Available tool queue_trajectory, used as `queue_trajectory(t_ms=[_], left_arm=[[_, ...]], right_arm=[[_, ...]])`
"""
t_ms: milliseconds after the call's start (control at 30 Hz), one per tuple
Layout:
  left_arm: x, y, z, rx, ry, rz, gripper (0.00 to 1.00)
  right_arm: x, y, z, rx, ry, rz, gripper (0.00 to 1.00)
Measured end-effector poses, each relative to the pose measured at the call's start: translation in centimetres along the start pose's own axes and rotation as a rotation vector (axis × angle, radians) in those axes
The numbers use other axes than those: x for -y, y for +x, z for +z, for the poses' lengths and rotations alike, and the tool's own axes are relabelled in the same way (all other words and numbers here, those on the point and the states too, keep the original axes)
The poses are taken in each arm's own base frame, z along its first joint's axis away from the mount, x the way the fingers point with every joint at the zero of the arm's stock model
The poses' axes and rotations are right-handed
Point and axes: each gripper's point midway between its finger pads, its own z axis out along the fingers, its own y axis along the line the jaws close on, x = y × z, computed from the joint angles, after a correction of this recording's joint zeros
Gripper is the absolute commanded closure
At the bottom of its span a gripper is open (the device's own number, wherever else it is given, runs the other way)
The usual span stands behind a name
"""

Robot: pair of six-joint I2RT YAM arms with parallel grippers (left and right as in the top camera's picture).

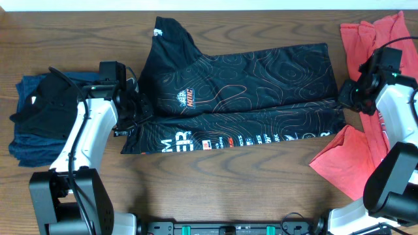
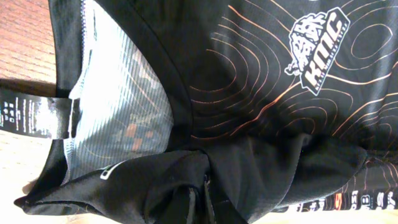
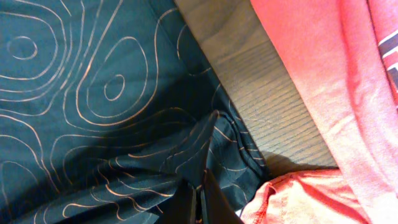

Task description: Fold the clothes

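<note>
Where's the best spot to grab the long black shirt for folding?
Pinch its two short ends, coming in from the left and right sides. The black shirt lies flat and stretched long across the table, so holding both thin edges should lift it evenly.

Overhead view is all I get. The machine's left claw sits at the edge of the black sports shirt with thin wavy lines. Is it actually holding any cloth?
Observer: Yes. The left wrist camera shows the left gripper shut on a bunched fold of the black sports shirt, just below its neck opening.
Operator: And the right claw, by the coral-red cloth?
Observer: The right wrist camera shows the right gripper shut on a pinched-up corner of the same shirt. It is not gripping the coral-red T-shirt lying beside it.
</note>
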Motion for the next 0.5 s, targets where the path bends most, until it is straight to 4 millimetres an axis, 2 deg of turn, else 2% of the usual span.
queue_trajectory(t_ms=[67,167,300,500], left_arm=[[-0.06,0.00,0.00,0.000,-0.003,0.001,0.65],[-0.19,0.13,0.00,-0.004,-0.010,-0.002,0.57],[-0.33,0.33,0.00,-0.012,-0.017,-0.008,0.56],[-0.64,0.94,-0.03,-0.036,-0.031,-0.014,0.56]], right_arm=[[0.02,0.05,0.10,0.000,0.000,-0.001,0.73],[-0.01,-0.18,0.10,0.010,-0.001,-0.005,0.59],[-0.04,-0.29,0.10,0.014,-0.002,-0.012,0.55],[-0.04,-0.26,0.10,0.013,-0.002,-0.013,0.55]])
